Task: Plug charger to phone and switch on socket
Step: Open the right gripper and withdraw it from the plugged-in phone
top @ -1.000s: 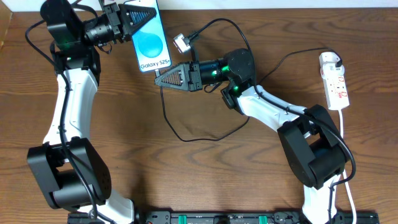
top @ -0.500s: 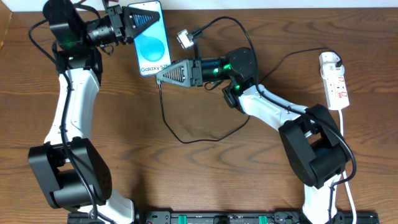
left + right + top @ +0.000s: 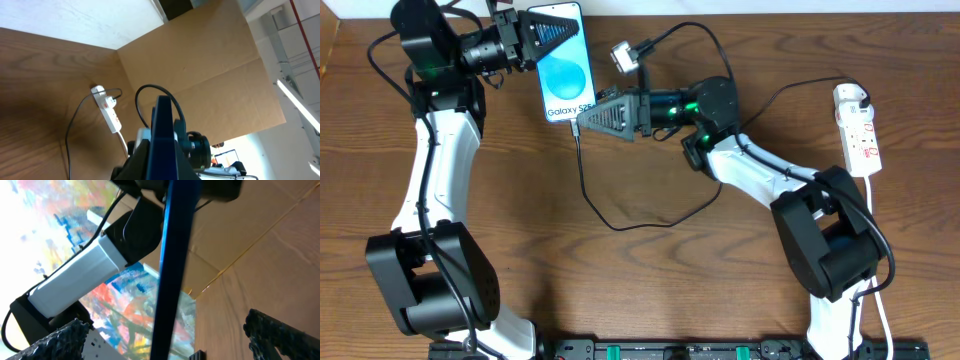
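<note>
The phone (image 3: 565, 70) showed a bright blue screen with a darker circle and black lettering. The charger (image 3: 582, 168) cable was black, the socket (image 3: 861, 135) white with red marks, and the table (image 3: 650, 290) warm brown with darker wood grain. The arms (image 3: 432, 170) were white and black.

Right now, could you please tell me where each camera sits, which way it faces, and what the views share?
Overhead: fixed above the table, looking straight down on the left arm, right arm, phone, charger and socket.
Left wrist: on the left arm, looking along the edge-on phone toward the socket and right arm; own jaws unclear.
Right wrist: on the right arm, looking up past the edge-on phone at the left arm; own fingertips in the lower corners.
Shared: all show the phone.
</note>
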`<state>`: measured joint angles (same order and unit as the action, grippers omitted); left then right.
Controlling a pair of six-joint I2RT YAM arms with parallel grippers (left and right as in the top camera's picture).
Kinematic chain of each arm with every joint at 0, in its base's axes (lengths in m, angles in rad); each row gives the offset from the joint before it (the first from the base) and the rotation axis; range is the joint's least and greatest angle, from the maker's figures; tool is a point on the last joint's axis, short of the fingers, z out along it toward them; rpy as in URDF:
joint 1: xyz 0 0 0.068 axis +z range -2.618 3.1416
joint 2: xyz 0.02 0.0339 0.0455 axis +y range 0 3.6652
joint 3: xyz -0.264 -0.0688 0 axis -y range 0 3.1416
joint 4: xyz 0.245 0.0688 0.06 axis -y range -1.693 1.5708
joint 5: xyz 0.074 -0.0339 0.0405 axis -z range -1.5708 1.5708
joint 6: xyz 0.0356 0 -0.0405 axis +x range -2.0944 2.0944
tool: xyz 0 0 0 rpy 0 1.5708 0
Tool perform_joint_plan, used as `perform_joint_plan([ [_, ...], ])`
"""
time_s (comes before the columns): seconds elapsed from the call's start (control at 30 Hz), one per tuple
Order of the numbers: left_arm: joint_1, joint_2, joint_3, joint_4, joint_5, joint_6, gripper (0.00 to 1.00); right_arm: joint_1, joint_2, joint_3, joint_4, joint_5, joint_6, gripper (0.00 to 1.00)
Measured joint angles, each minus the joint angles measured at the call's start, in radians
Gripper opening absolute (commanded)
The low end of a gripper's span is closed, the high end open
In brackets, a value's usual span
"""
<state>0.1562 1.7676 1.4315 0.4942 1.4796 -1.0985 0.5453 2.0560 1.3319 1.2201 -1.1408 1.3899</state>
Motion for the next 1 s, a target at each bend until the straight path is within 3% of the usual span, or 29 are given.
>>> perform_joint_plan([
  [0.33,0.006,0.0,0.0,0.0,0.0,0.0,0.08,-0.108,0.0,0.0,-0.071,-0.005,-0.006,0.99],
  [0.73,0.006,0.0,0.0,-0.001,0.0,0.0,0.07,-0.134,0.002,-0.001,-0.613,-0.032,-0.221,0.99],
  [1.0,0.006,0.0,0.0,0.0,0.004,0.009,0.07,-0.118,0.002,-0.001,-0.97,0.055,-0.395,0.99],
])
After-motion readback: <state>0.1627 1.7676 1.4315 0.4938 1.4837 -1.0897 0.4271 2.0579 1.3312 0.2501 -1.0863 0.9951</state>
